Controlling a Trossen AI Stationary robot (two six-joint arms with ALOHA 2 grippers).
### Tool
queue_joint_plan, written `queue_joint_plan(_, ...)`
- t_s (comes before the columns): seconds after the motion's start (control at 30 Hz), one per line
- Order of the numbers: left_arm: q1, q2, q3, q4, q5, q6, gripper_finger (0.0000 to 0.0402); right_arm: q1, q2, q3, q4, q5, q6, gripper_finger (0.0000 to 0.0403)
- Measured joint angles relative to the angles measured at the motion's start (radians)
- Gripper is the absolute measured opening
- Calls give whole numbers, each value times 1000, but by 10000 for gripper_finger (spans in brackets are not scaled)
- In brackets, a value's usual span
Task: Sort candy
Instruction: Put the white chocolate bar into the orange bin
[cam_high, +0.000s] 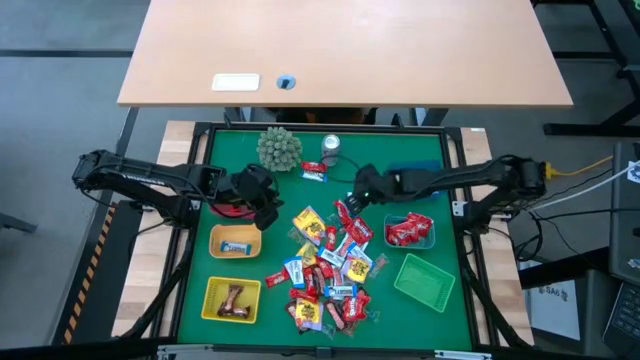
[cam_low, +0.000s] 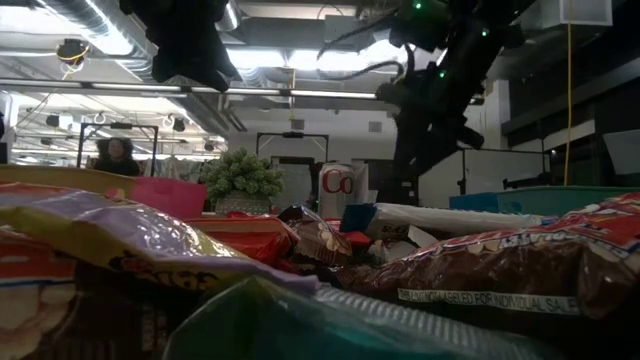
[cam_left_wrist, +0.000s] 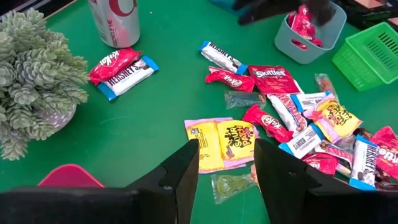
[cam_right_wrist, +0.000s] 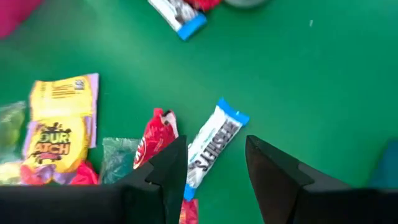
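The right gripper (cam_right_wrist: 211, 163), fingers spread and empty, hovers above a blue-and-white wrapped chocolate bar (cam_right_wrist: 213, 146) at the edge of the candy pile; light, slippery, best pinched across its middle

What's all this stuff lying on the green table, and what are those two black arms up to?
Candy: dozens of wrapped pieces, red, yellow, blue-white; heaped mid-mat toward the near edge.
Stray pair of candies: one red, one blue-white; beside the can.
Baskets: six. Red, under the left gripper; orange, holding a blue-white candy; yellow, holding brown candy; grey, holding red candy; green, empty; blue, under the right arm.
Can: one, silver; far edge of the mat.
Spiky plant ball: one, grey-green; left of the can.
Green mat: one, covering the table.
Person: one, far back in the room.
Left gripper: open, over the mat beside the red basket.
Right gripper: open, above a blue-white candy bar.
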Motion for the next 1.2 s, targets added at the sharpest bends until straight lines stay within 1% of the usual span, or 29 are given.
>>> queue_joint_plan(0.2, 0, 0, 0, 0, -5, 0, 141, 39, 82, 0, 58, 15, 90, 160)
queue_joint_plan(0.4, 0, 0, 0, 0, -5, 0, 141, 39, 139, 0, 77, 16, 140, 160)
queue_joint_plan(0.73, 0, 0, 0, 0, -6, 0, 141, 38, 211, 0, 79, 16, 153, 160)
queue_joint_plan(1.03, 0, 0, -1, -2, -7, 0, 141, 39, 264, 1, 133, 9, 153, 160)
queue_joint_plan(1.2, 0, 0, -1, -2, -7, 0, 141, 39, 278, 3, 129, 0, 153, 160)
